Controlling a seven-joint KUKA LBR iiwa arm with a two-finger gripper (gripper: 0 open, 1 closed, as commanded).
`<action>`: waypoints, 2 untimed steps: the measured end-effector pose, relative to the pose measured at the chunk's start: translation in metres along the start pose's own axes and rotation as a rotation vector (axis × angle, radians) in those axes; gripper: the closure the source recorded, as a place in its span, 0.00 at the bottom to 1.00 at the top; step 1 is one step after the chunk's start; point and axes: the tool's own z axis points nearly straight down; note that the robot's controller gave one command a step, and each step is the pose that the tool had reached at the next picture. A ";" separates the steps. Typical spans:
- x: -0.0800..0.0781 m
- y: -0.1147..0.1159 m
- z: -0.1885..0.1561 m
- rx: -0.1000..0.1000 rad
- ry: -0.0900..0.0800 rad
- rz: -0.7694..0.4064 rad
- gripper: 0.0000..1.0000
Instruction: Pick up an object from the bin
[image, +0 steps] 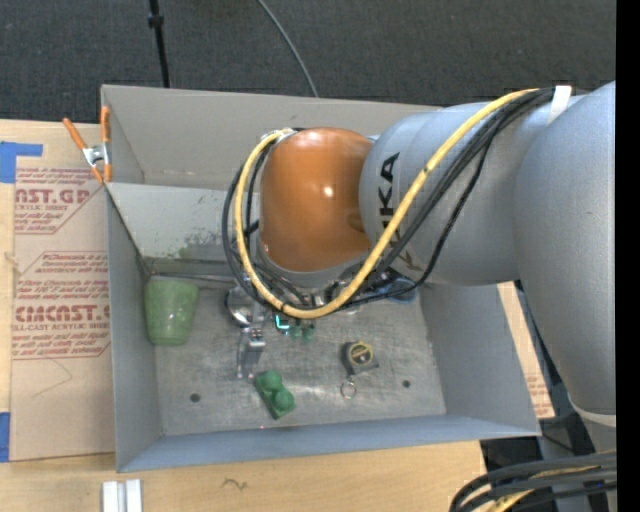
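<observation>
My gripper (249, 358) reaches down from under the orange wrist cover to the bin floor, left of centre. A small dark green lumpy toy (274, 393) lies just below and to the right of it, near the front wall and apart from it. A pale green translucent cup (168, 310) lies on its side at the left wall, well left of the gripper. A small round brass-and-black thing with a little ring (358, 356) rests to the right of the gripper. Nothing shows held in the gripper.
The arm with its orange cover and yellow and black cables hangs over the back and middle of the bin, hiding the floor beneath. Bare floor shows at the front left and front right corners.
</observation>
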 end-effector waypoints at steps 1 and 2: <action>0.002 -0.060 0.115 -0.003 -0.012 -0.078 0.00; 0.039 -0.109 0.111 0.000 -0.014 -0.167 0.00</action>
